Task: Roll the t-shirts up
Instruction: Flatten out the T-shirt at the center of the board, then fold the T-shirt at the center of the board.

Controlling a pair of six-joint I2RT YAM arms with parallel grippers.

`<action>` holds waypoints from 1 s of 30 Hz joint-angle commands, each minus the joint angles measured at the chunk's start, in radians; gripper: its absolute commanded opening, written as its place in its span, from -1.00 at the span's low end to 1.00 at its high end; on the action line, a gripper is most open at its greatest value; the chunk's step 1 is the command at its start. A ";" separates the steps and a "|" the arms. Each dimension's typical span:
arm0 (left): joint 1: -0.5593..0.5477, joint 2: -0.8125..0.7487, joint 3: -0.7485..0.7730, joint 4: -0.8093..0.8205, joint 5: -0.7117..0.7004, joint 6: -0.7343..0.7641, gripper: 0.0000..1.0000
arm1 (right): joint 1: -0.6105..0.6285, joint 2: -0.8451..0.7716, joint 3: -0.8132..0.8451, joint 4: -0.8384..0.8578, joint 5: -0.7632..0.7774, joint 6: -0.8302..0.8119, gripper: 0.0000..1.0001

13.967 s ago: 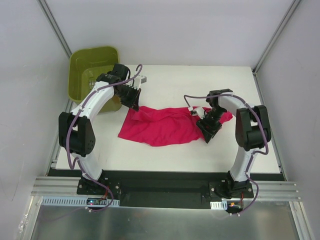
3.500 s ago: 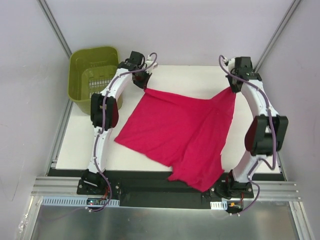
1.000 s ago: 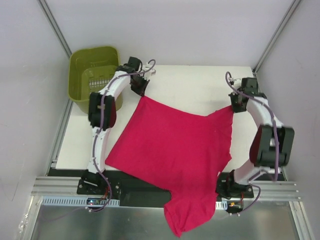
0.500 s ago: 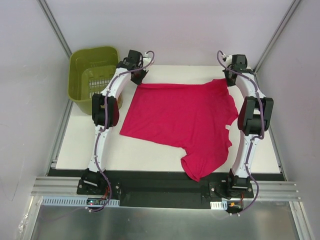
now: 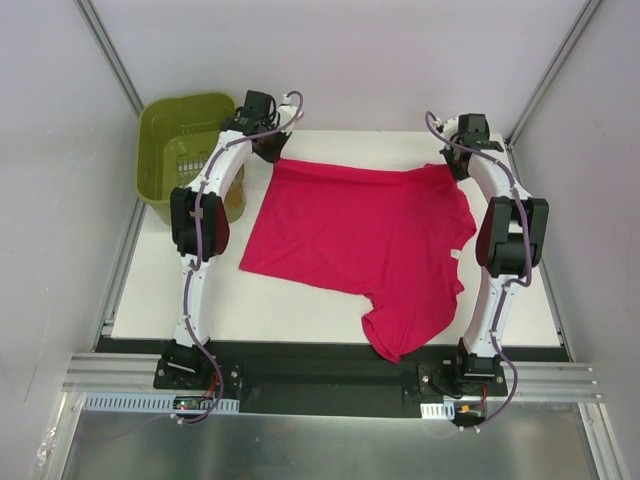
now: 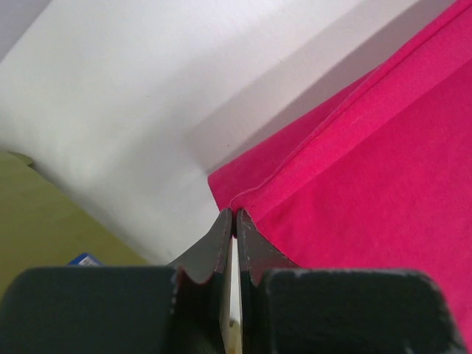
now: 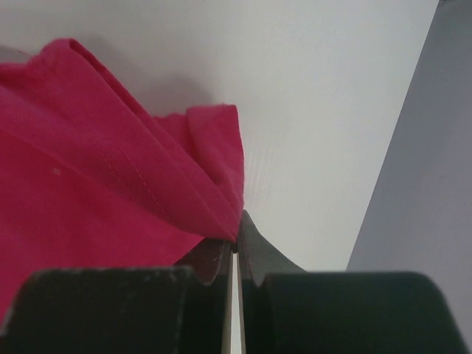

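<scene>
Left jaws and right jaws alike are pinched shut on the t-shirt [image 5: 365, 235], each at one far corner of the cloth. The left arm [image 5: 213, 180] reaches out to the far left of the worktop [image 5: 170, 290]. Its wrist view shows the dark fingertips [image 6: 214, 254] closed on a folded corner of magenta fabric, close to the green basket [image 5: 180, 150]. The right arm [image 5: 505, 205] reaches to the far right, where its fingertips [image 7: 254, 258] clamp a bunched, stitched fold of the same cloth.

Between the two grips the shirt's far edge runs almost straight across the worktop. The rest lies spread fairly flat on the white surface, its left near corner pointing toward the left arm. A rounded lobe at the right near side spills over the worktop's near edge onto the black strip [image 5: 300, 352] there. The basket stands on the worktop's far left corner, apart from the shirt.
</scene>
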 commanded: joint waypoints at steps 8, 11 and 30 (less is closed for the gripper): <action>0.007 -0.237 -0.212 0.006 0.053 0.252 -1.00 | -0.015 -0.326 -0.243 -0.157 -0.002 -0.036 -0.99; 0.007 -0.258 -0.261 0.006 0.046 0.322 -1.00 | -0.015 -0.379 -0.309 -0.187 -0.013 -0.025 -0.99; 0.007 -0.339 -0.487 0.006 -0.001 0.477 -1.00 | 0.042 -0.633 -0.656 -0.322 -0.033 0.105 -0.99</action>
